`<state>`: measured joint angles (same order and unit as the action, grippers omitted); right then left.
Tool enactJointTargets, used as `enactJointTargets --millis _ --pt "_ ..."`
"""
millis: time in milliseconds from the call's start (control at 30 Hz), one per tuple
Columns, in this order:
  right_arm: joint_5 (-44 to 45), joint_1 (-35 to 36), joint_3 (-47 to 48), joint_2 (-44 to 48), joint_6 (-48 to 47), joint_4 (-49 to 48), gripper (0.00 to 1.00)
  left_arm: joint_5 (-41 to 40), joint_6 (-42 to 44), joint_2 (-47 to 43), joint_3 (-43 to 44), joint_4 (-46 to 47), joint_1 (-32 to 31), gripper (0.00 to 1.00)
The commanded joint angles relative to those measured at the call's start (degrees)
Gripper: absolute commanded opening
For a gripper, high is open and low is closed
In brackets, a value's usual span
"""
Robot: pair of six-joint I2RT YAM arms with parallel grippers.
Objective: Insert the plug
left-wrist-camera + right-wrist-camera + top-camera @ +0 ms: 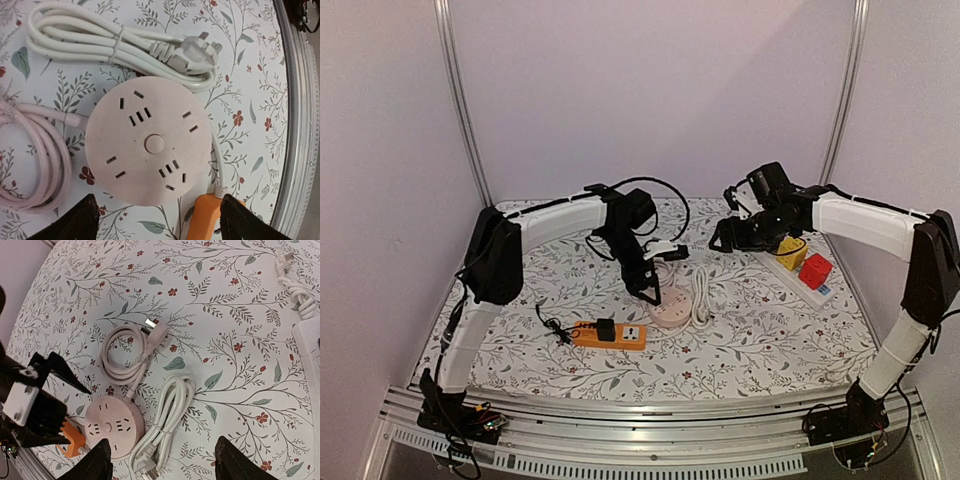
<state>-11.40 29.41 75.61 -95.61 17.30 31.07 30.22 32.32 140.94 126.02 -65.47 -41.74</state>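
A round pink socket hub [147, 142] lies on the floral cloth, sockets facing up; it also shows in the top view [670, 312] and the right wrist view [112, 427]. Its pink cord is coiled beside it, ending in a pink plug [156, 332]. A tied white cord bundle [167, 422] lies against the hub, its white three-pin plug [200, 50] free on the cloth. My left gripper [157, 200] is open and empty, hovering just above the hub [648, 288]. My right gripper [161, 442] is open and empty, raised well above the white bundle [725, 238].
An orange power strip [610, 334] with a black plug in it lies just in front of the hub. A white power strip [800, 268] holding a yellow and a red plug sits at the right, with another white cord [295, 285] near it. Walls enclose the table.
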Motion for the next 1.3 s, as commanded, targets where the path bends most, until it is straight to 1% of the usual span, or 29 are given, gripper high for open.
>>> enactJointTargets --millis 0,100,233,367,467,633,767,900,1033,1100,1200,1267 --pt "1.0 -1.4 5.9 -9.7 5.9 -6.1 0.66 3.6 0.9 -11.4 -4.0 -0.9 2.3 0.86" --pt "-4.2 -1.3 9.9 -16.4 9.8 -8.4 0.63 2.4 -0.5 -16.0 -6.9 -0.3 4.2 0.87" --pt "-5.9 -1.2 12.6 -24.3 14.0 -12.7 0.65 1.1 -2.3 -21.0 -12.0 0.4 7.7 0.88" --pt "-10.8 -1.2 17.6 -30.8 14.1 -14.4 0.67 -0.8 -2.3 -25.0 -17.2 1.7 10.5 0.88" --pt "-12.6 -0.7 20.7 -36.0 14.8 -14.1 0.65 -1.6 -1.8 -27.0 -20.2 2.5 11.1 0.89" --pt "-15.0 -0.1 23.0 -40.4 16.1 -14.4 0.59 -1.2 -2.0 -28.3 -21.1 2.6 11.1 0.89" --pt "-17.1 0.4 25.3 -42.6 16.5 -14.5 0.51 -1.3 -2.0 -28.5 -20.5 2.8 11.1 0.89" --pt "-18.9 0.8 26.7 -44.0 17.1 -14.7 0.47 -1.2 -2.1 -28.5 -20.5 2.7 11.1 0.89" --pt "-19.7 1.1 26.7 -44.7 16.3 -14.9 0.3 -1.2 -2.1 -28.8 -20.6 2.7 11.1 0.9" --pt "-20.6 1.1 26.6 -44.7 16.0 -15.3 0.23 -1.4 -1.9 -29.0 -20.6 2.6 11.1 0.9" --pt "-21.8 1.2 25.9 -43.3 15.1 -16.7 0.16 -1.7 -1.8 -29.4 -20.7 2.3 11.1 0.9" --pt "-21.9 1.2 24.9 -41.5 13.5 -17.3 0.14 -1.6 -1.6 -29.7 -20.9 2.3 11.1 0.9"
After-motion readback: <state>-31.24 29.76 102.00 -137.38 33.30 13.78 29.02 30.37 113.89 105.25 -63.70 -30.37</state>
